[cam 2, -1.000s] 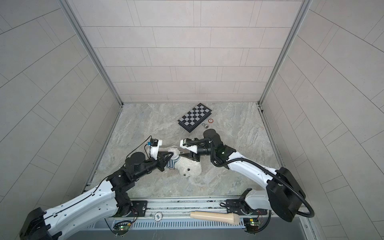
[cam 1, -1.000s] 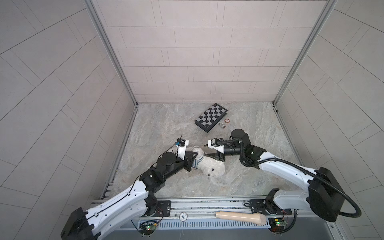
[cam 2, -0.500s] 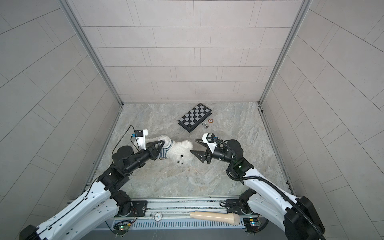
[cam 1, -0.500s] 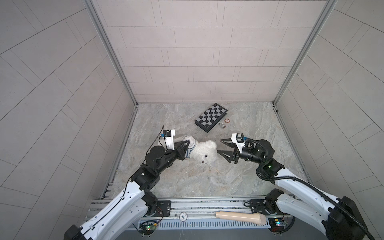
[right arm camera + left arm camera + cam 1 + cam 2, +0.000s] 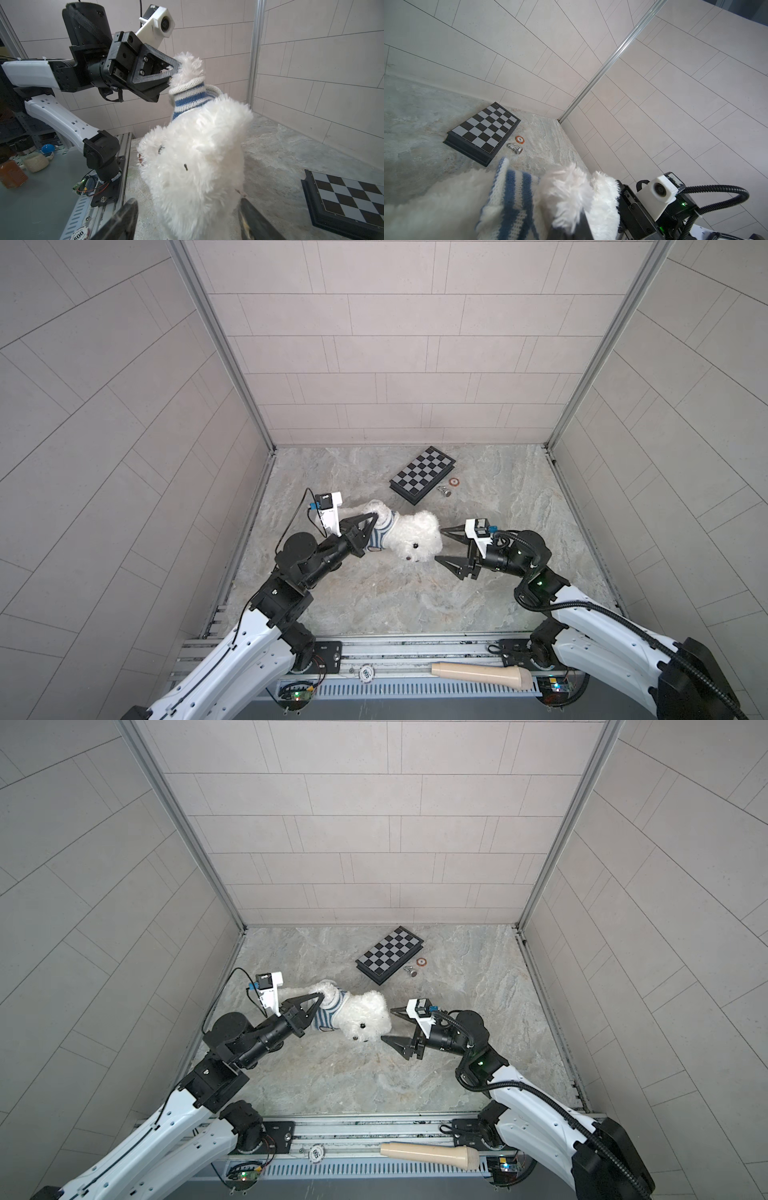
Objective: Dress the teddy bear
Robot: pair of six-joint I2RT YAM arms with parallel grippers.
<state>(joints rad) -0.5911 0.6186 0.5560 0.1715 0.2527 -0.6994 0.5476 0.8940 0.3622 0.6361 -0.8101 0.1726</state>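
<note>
Between closed left pincer [image 5: 373,517] and right pincer [image 5: 439,544]: teddy bear [image 5: 417,537] in striped shirt [image 5: 380,533], one paw clamped by the left; right pincer, spread wider than a moment earlier, stands empty beside its head.

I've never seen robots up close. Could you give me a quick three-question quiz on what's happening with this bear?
1. True or false: the right gripper is clamped on the teddy bear's head.
2. What is on the bear's body? A) a red scarf B) a blue-and-white striped shirt C) nothing
3. Fill in: the small silver piece and the orange chip lie beside the ____.
Key: 1 false, its jaws stand open beside the head; 2 B; 3 chessboard.
</note>
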